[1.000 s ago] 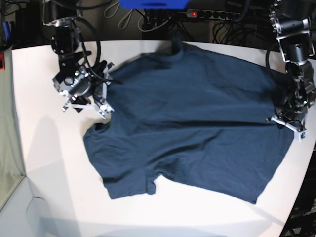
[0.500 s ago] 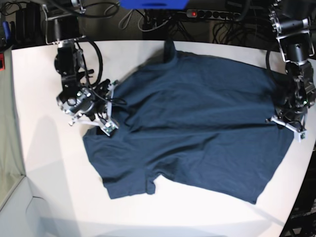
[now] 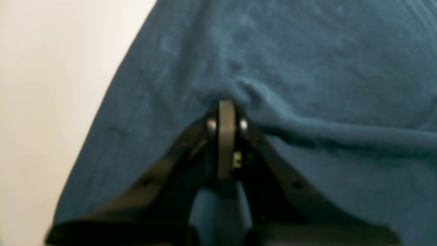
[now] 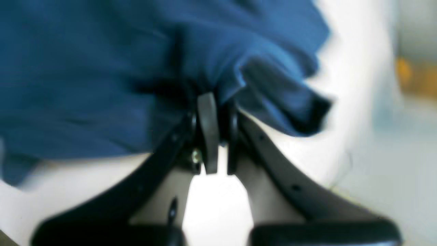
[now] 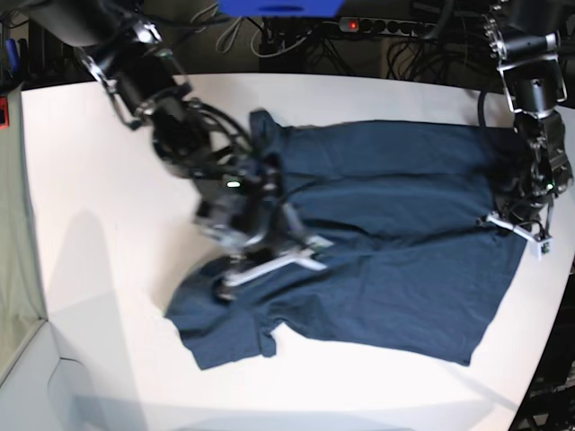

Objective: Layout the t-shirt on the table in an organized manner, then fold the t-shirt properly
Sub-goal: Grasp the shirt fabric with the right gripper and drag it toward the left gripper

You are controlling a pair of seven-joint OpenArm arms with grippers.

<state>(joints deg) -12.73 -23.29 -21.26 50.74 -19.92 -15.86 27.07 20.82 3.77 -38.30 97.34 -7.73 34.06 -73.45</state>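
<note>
The dark navy t-shirt [image 5: 395,233] lies on the white table [image 5: 90,269], its left part bunched and pulled toward the middle. My right gripper [image 5: 278,256] is over the shirt's centre-left, blurred by motion. In the right wrist view this gripper [image 4: 211,102] is shut on a gathered fold of the t-shirt [image 4: 102,68], which hangs above the table [image 4: 211,205]. My left gripper [image 5: 519,232] sits at the shirt's right edge. The left wrist view shows it [image 3: 226,109] shut on a pinch of the t-shirt [image 3: 307,68], flat on the table [image 3: 51,85].
A power strip [image 5: 377,25] with a red light and cables lies behind the table's far edge, beside a blue object [image 5: 278,7]. The table's curved edge runs close past the left arm on the right. A grey-green panel [image 5: 13,224] borders the left side.
My right gripper has shut on the shirt's left edge and swept right toward the centre, dragging that side and the collar with it. The left gripper has stayed shut in place.
</note>
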